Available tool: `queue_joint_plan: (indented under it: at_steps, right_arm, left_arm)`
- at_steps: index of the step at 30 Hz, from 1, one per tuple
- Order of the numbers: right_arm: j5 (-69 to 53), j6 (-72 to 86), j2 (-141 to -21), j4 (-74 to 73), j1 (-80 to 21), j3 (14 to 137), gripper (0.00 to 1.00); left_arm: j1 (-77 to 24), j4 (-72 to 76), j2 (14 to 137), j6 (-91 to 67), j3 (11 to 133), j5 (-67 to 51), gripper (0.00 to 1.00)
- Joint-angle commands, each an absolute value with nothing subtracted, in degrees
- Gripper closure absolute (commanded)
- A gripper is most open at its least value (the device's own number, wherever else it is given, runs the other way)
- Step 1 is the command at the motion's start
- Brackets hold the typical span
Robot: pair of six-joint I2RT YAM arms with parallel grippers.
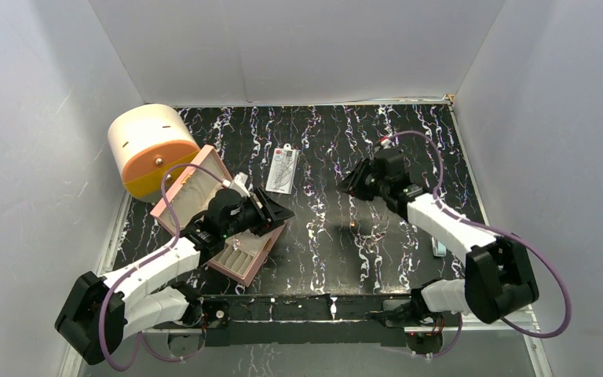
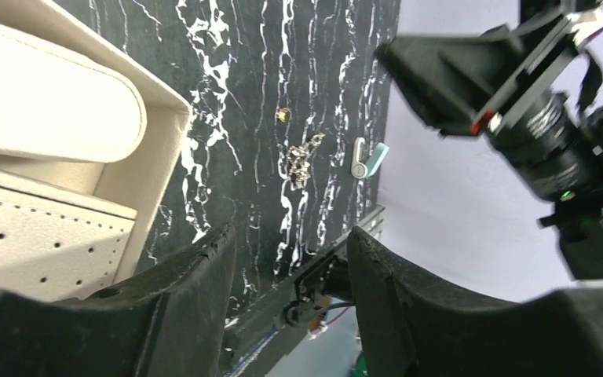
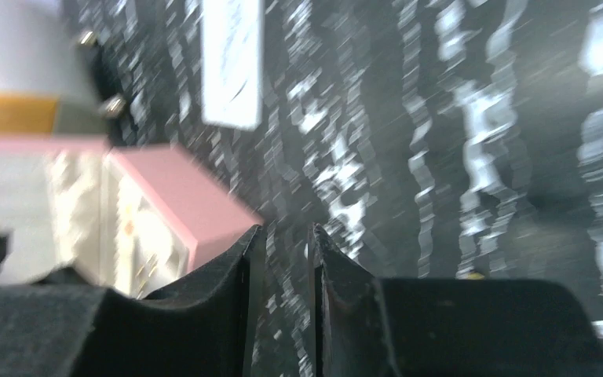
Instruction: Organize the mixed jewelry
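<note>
The left claw [image 2: 290, 236] is hanging released; the right claw [image 3: 284, 229] is standing narrowly parted, empty. A tangled silvery chain [image 2: 302, 157] and round gold stud [image 2: 283, 115] are lying on the black marbled desk [image 2: 235, 47].

I see a pink box [image 1: 192, 192] lying open on the left of the black marbled table [image 1: 322, 133]. Its cream-lined lid is raised beside a cream drum [image 1: 148, 145] with an orange face. A clear packet [image 1: 282, 169] lies flat near the lid's right. A small blue block [image 2: 377, 157] sits near the table's front edge.
</note>
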State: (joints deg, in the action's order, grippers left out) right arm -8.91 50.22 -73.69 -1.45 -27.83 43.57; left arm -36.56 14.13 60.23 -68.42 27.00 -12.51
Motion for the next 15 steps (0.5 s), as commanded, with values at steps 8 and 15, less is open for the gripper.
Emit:
queue_joint_plan:
  at_steps: [8, 15]
  right_arm:
    - [12.7, 36.2, -90.1, -14.8, -14.0, 61.1, 0.44]
    - [18.1, 29.9, -101.3, -13.6, -11.0, 69.2, 0.45]
  left_arm:
    - [-36.4, 4.9, 60.1, -57.6, 33.6, -10.6, 0.34]
    - [-36.4, 3.6, 59.8, -53.9, 35.9, -13.1, 0.33]
